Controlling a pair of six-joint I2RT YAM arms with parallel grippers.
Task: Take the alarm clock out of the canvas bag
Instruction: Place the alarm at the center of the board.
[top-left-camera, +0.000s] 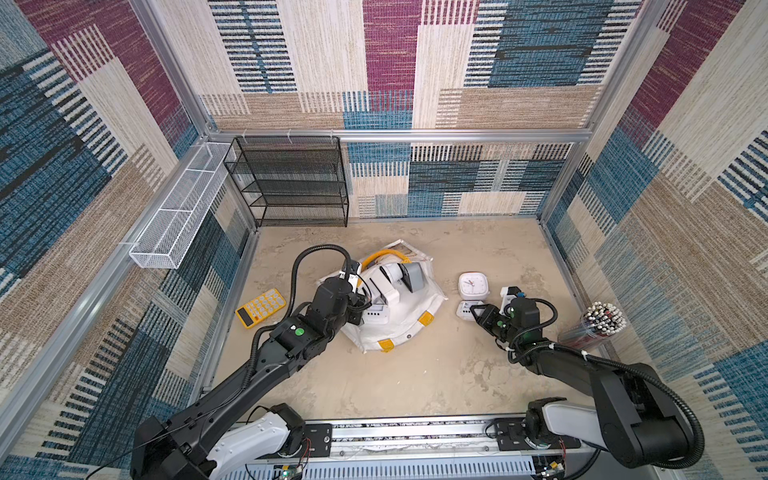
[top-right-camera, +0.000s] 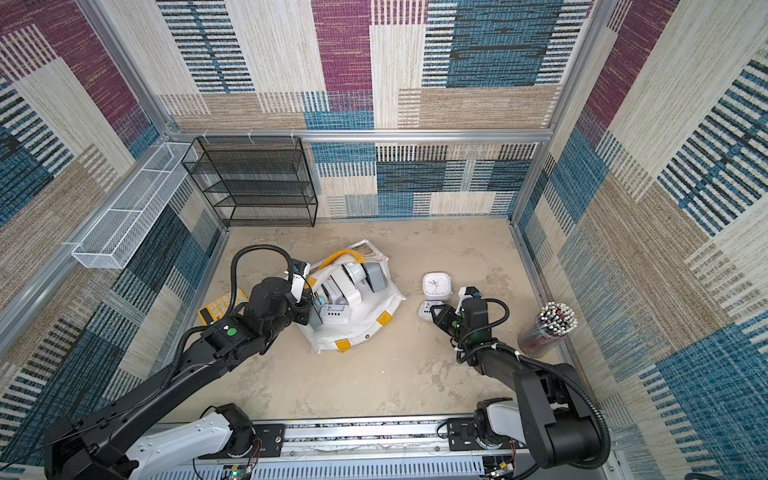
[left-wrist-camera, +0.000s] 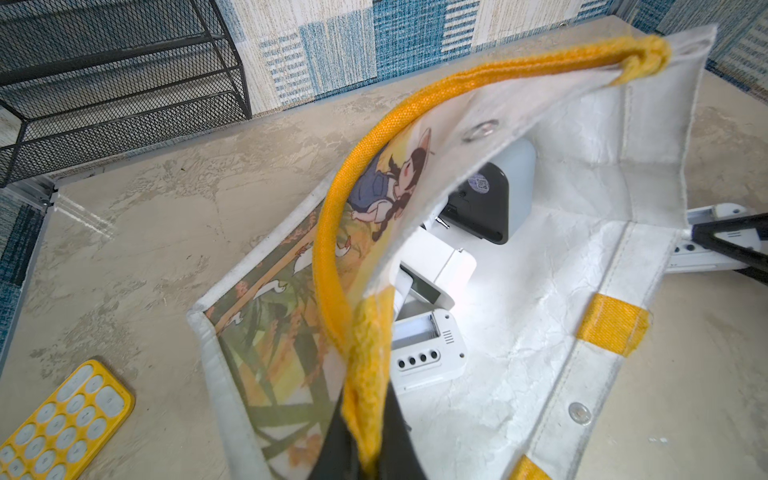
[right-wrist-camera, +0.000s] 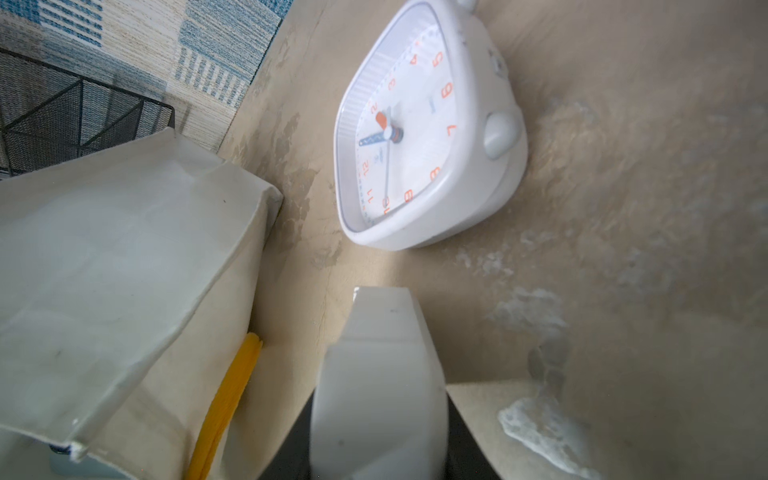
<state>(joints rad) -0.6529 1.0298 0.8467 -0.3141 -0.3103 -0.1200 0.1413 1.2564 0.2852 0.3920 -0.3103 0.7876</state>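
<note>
Canvas bag (top-left-camera: 395, 330), white with yellow handles, lies open at mid-frame in both top views. At least three clocks are inside: a grey clock (top-left-camera: 411, 276), a white block clock (left-wrist-camera: 436, 266) and a white digital clock (left-wrist-camera: 424, 353). Left gripper (left-wrist-camera: 368, 440) is pinched tight on one yellow handle (left-wrist-camera: 357, 166), holding the mouth up. Right of the bag, the right gripper (top-left-camera: 475, 312) is part-closed around a small white alarm clock (right-wrist-camera: 378, 374) at table level, just below one white dial clock (top-left-camera: 473, 286). One clear tub (top-left-camera: 575, 338) at far right holds pens (top-left-camera: 604, 318). One yellow calculator (top-left-camera: 261, 307) lies at left.
</note>
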